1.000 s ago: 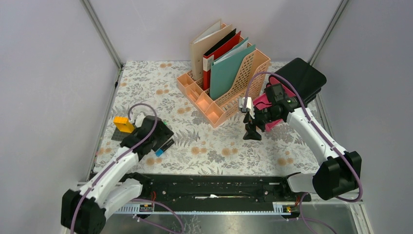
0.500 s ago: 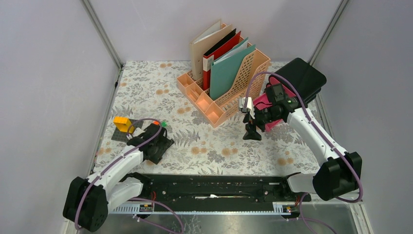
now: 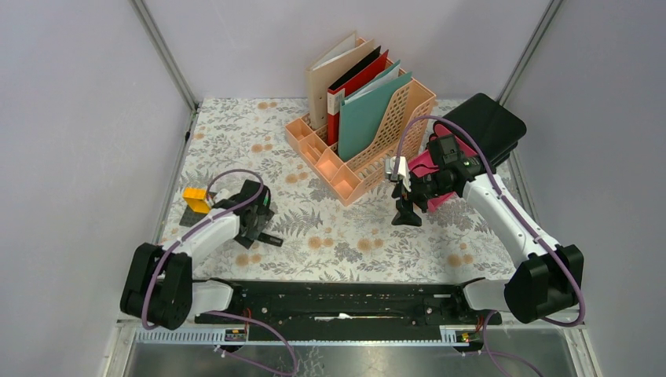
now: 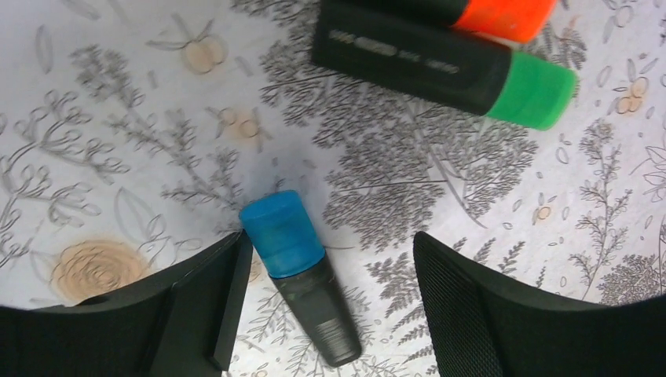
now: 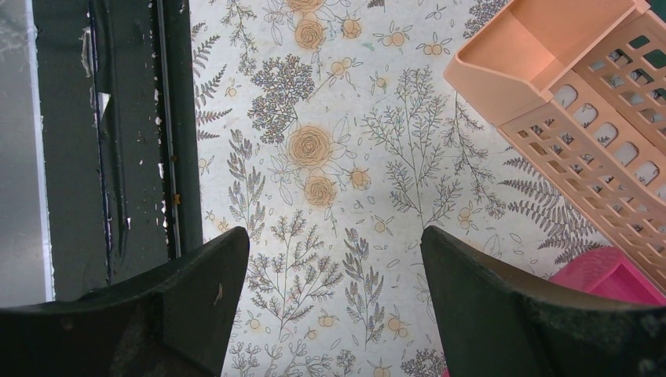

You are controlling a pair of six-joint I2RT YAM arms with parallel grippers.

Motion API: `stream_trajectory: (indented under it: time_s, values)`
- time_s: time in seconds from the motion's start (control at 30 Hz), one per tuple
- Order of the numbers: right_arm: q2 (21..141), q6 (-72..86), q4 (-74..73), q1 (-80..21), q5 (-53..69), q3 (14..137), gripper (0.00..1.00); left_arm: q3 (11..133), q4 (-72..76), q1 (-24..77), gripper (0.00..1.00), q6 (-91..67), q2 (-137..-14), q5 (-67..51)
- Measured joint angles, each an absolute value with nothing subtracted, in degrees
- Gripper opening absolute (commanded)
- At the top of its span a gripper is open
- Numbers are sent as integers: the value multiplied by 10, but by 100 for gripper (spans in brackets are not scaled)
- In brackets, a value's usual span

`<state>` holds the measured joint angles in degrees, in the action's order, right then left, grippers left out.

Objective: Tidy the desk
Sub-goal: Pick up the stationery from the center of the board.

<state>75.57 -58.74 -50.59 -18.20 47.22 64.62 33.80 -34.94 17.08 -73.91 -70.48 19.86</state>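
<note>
The desk (image 3: 236, 133) is a flowered cloth between grey walls. My left gripper (image 3: 255, 218) hangs low over its left front. In the left wrist view the left gripper (image 4: 330, 263) is open. A blue-capped black marker (image 4: 294, 271) lies flat on the cloth between the jaws, its cap close to the left finger (image 4: 212, 298). Just beyond lie a green-capped marker (image 4: 448, 67) and an orange-capped one (image 4: 495, 12). My right gripper (image 3: 407, 214) points down at mid-right. In its wrist view the right gripper (image 5: 334, 251) is open over bare cloth.
A peach file rack (image 3: 369, 137) with upright folders stands at back centre. A pink object (image 3: 428, 169) and a black box (image 3: 491, 126) sit behind the right arm. A yellow block on a dark base (image 3: 196, 200) lies left of the left gripper. A black rail (image 3: 345, 302) runs along the near edge.
The left arm has swung its elbow up and to the right, and its jaws have widened around the blue-capped marker. The right arm has not moved.
</note>
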Motion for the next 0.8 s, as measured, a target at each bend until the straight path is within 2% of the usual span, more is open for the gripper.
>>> stream_trajectory:
  time_s: [0.13, 0.27, 0.5, 0.8]
  values:
    - [756, -589, -506, -182, 472, 646, 87, 362, -316, 168, 61, -696, -745, 182]
    - [756, -590, -506, -182, 472, 646, 87, 372, -287, 166, 51, -656, -766, 148]
    - [756, -592, -506, -182, 472, 646, 87, 370, -259, 188, 49, -578, -772, 90]
    - [756, -592, -506, -182, 472, 646, 87, 396, -244, 269, 46, -521, -810, 98]
